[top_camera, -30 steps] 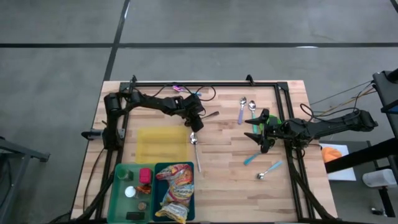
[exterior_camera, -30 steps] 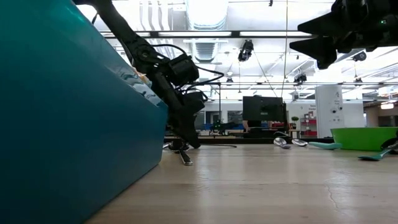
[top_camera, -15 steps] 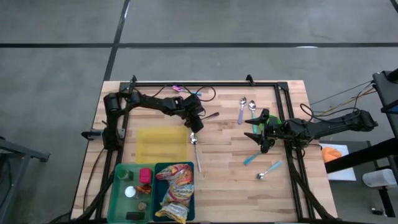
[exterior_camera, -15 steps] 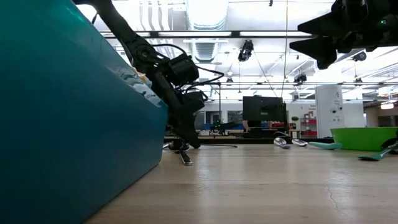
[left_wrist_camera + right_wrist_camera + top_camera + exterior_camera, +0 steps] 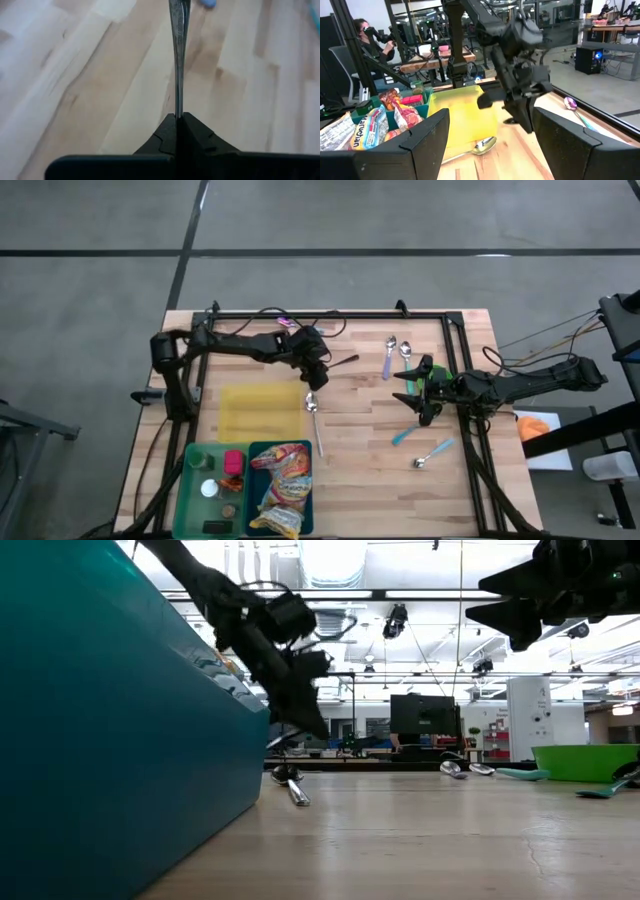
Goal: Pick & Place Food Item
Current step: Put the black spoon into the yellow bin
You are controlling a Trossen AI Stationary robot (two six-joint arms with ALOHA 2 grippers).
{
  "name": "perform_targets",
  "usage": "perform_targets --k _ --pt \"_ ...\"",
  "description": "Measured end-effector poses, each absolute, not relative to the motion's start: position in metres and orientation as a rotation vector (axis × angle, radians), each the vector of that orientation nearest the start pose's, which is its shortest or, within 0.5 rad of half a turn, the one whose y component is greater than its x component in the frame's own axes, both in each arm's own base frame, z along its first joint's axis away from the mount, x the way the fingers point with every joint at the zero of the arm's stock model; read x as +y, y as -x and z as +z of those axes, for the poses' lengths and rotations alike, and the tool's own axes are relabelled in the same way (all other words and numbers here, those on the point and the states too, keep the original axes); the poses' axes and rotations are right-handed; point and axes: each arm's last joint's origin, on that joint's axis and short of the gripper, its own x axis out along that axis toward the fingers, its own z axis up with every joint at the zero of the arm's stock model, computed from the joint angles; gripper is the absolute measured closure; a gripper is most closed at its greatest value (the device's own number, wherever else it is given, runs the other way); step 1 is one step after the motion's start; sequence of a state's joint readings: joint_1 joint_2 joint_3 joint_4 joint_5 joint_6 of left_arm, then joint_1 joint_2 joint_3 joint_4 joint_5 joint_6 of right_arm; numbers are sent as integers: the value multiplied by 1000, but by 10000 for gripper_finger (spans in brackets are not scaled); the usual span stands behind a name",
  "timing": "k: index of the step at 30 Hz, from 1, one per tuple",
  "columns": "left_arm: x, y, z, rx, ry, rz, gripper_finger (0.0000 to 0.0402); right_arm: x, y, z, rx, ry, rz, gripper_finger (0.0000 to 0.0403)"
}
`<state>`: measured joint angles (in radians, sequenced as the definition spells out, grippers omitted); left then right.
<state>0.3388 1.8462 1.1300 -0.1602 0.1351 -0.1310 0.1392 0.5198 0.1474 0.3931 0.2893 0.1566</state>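
Note:
My left gripper [image 5: 321, 371] hangs over the table's middle, above the far right corner of a yellow mat [image 5: 260, 410], shut on a thin metal utensil [image 5: 344, 363] that sticks out toward the right. The right wrist view shows that gripper [image 5: 520, 107] above the wood. A steel spoon [image 5: 314, 416] lies flat on the table just nearer than it. Snack packs [image 5: 282, 490] lie in a teal bin [image 5: 252, 455] at the near edge. My right gripper [image 5: 405, 390] waits open at mid-right, holding nothing. My left gripper pinches one end of the utensil's flat handle [image 5: 178, 107] between its two fingers, with the handle seen edge-on. The fingers slant down from the table's left, and the utensil runs straight on past their tips. It hangs clear of the table.
A green bin [image 5: 190, 480] with small items stands left of the teal one. Two spoons [image 5: 397, 350] lie at the far right, with a teal spoon [image 5: 401, 437] and a small steel spoon [image 5: 432, 454] nearer. A black frame [image 5: 330, 314] edges the table. A person [image 5: 367, 35] sits beyond it.
My left gripper has risen from just above the table, most of it in the last half second, and has stayed shut. The utensil has gone up with it. The steel spoon beside the mat has stayed where it was.

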Motion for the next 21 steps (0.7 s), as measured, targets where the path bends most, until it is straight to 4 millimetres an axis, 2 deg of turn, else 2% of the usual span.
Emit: perform_targets --k 4,10,16,21 --pt "117 -357 190 861 326 239 394 11 -136 203 -32 -161 -148 122" --pt "105 -347 233 923 313 255 394 11 -136 203 -32 -161 -148 122" --pt "77 -320 264 1043 324 339 394 11 -136 203 -32 -161 -148 122" --pt "51 -293 282 1124 371 446 394 11 -136 203 -32 -161 -148 122"
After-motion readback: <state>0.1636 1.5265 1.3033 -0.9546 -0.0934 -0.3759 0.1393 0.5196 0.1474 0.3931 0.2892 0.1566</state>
